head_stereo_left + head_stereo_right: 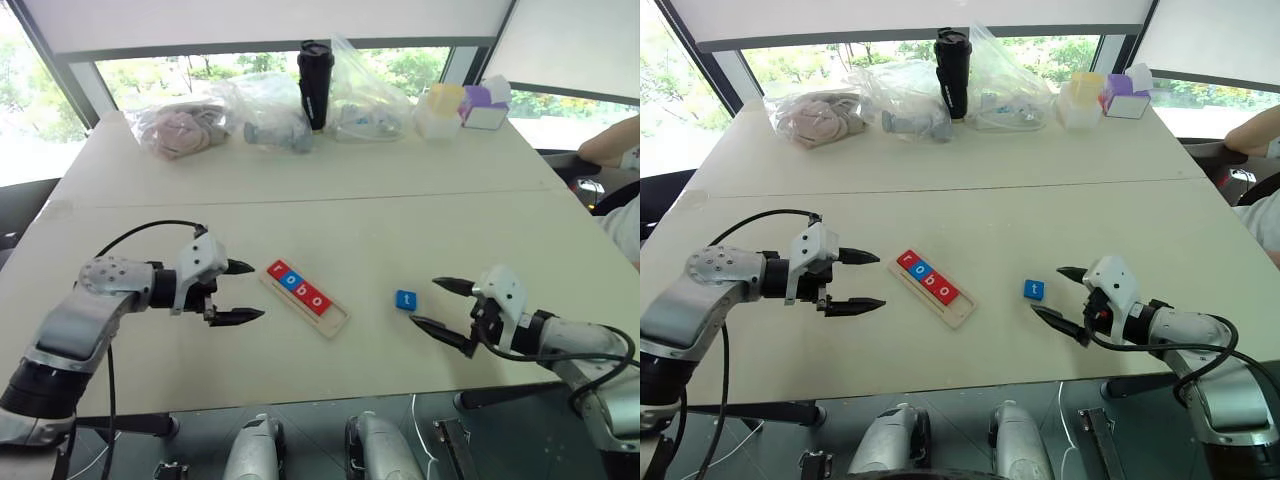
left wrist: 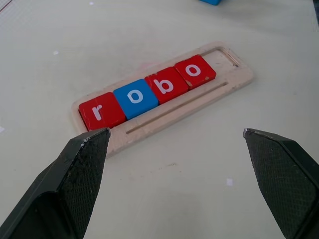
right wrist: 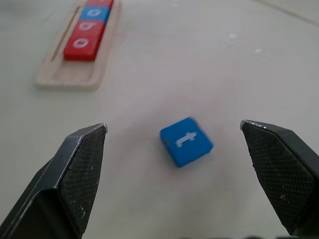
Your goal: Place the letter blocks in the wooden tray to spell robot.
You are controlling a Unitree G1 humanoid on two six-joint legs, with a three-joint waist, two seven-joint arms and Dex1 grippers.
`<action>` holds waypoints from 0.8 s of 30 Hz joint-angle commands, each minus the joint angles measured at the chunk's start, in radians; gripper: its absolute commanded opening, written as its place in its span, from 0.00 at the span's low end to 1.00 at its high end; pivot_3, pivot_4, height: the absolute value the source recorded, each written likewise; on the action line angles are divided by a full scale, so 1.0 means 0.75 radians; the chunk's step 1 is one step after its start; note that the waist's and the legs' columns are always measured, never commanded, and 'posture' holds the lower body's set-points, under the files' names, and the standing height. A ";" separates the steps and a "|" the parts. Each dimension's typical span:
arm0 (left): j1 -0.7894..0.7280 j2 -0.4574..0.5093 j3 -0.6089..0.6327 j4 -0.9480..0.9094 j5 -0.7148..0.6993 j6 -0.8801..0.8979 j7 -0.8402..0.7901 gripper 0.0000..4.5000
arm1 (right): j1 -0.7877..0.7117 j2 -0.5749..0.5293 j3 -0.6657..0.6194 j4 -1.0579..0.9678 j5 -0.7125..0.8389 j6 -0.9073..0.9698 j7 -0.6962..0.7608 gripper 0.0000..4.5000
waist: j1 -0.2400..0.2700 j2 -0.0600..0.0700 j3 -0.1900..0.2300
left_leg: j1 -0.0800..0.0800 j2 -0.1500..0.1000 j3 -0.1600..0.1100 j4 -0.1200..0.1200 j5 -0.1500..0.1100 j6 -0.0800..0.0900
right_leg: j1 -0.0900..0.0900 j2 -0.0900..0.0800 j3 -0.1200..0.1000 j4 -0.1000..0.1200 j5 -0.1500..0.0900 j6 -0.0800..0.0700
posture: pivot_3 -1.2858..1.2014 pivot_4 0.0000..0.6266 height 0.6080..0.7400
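Right wrist view: blue t tile (image 3: 186,141) lies loose on table (image 1: 400,230) before released right gripper (image 3: 174,149); left gripper (image 1: 243,292), also spread, faces tray (image 2: 219,89) spelling "robo".

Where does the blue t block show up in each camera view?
Left eye view: blue t block on the table, right of the wooden tray.
Right eye view: same spot, near the right gripper.
Left wrist view: a blue corner at the top edge.
Right wrist view: centre.
Shared landmark: the wooden tray.
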 commanded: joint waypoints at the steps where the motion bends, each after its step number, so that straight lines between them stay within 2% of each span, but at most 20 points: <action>1: -0.021 0.045 0.052 -0.074 -0.051 0.022 -0.042 1.00 | -0.083 -0.007 0.039 0.196 -0.056 -0.159 0.060 0.99 | 0.000 0.000 0.000 | 0.000 0.000 0.000 0.000 0.000 0.000 | 0.000 0.000 0.000 0.000 0.000 0.000 | 0.52 0.24 1.00; 9: 0.001 0.087 0.045 -0.083 -0.027 -0.005 -0.057 1.00 | -0.276 0.025 0.171 0.535 -0.165 -0.388 0.129 0.99 | -0.001 0.000 0.000 | 0.001 0.000 0.000 0.000 0.000 0.000 | 0.000 0.000 0.000 0.001 0.000 0.000 | 0.52 0.24 1.00; 19: 0.031 0.102 0.054 -0.099 -0.023 -0.003 -0.038 1.00 | -0.333 0.017 0.270 0.645 -0.266 -0.590 0.198 0.99 | -0.003 0.000 0.000 | 0.005 0.000 0.001 0.000 0.000 0.000 | 0.004 0.001 0.000 0.002 0.000 0.001 | 0.52 0.24 1.00; 23: 0.037 0.099 0.051 -0.097 -0.020 -0.004 -0.034 1.00 | -0.335 -0.003 0.313 0.626 -0.311 -0.626 0.219 0.59 | -0.003 0.000 0.000 | 0.010 0.001 0.001 0.000 0.000 0.000 | 0.007 0.001 0.000 0.002 0.000 0.000 | 0.52 0.24 1.00; 24: 0.036 0.096 0.048 -0.096 -0.019 -0.004 -0.032 1.00 | -0.340 -0.011 0.323 0.624 -0.318 -0.628 0.231 0.46 | -0.003 0.000 0.000 | 0.011 0.001 0.001 0.000 0.000 0.000 | 0.009 0.001 0.000 0.002 0.000 0.000 | 0.52 0.24 1.00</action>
